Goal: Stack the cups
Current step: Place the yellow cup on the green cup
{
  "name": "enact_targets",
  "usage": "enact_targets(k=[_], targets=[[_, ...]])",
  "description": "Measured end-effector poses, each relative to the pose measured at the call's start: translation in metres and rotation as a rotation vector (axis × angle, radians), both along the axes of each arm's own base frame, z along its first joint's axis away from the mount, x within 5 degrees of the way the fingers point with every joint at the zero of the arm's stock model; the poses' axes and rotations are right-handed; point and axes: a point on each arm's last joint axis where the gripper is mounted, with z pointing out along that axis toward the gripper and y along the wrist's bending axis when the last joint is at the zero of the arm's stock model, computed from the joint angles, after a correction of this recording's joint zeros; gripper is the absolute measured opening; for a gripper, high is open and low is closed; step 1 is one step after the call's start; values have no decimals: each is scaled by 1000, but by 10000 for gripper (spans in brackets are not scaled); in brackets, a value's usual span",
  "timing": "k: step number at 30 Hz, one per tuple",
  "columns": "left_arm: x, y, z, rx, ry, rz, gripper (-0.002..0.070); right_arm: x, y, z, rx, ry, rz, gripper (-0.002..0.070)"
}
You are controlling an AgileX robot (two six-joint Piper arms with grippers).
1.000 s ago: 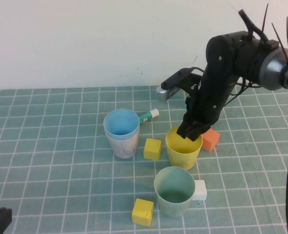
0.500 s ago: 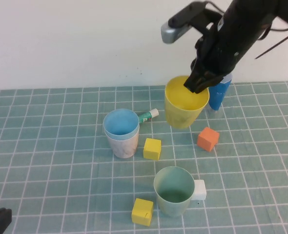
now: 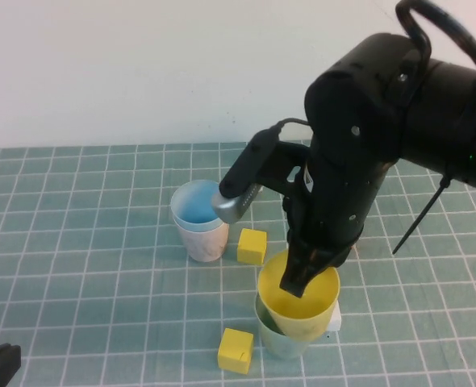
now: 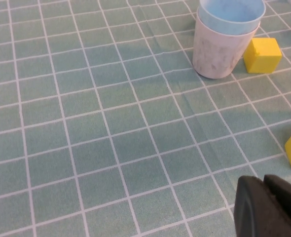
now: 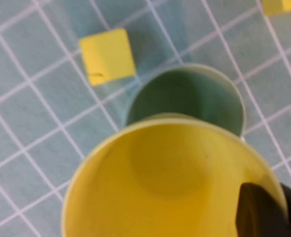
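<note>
The right claw (image 3: 296, 284) pinches the yellow cup's (image 3: 298, 304) rim, low in the frame. The green cup (image 5: 185, 96) sits right under it, a bit off center. The left claw (image 4: 269, 207) is shut and empty, bottom left.

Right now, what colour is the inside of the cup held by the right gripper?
Yellow cup inside; clearest in the right wrist view.

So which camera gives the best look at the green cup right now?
The right wrist view: it looks down into the green cup, its rim partly covered by the yellow cup that the right gripper holds shut. The high view shows only a sliver under the yellow cup. The left wrist view misses it, showing the shut left gripper.
</note>
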Motion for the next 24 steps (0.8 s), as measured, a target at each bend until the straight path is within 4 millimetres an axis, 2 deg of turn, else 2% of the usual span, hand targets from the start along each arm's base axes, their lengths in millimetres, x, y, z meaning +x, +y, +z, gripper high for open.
enact_targets(k=[5, 18, 21, 24], targets=[[0, 0, 0, -4, 1, 0, -1, 6, 2, -9, -3, -39, -27, 16], [0, 0, 0, -8, 0, -1, -1, 10, 6, -11, 38, -67, -63, 23], [0, 0, 0, -8, 0, -1, -2, 10, 6, -12, 40, -66, -72, 76], [0, 0, 0, -8, 0, -1, -1, 11, 6, -12, 38, -64, -74, 169]])
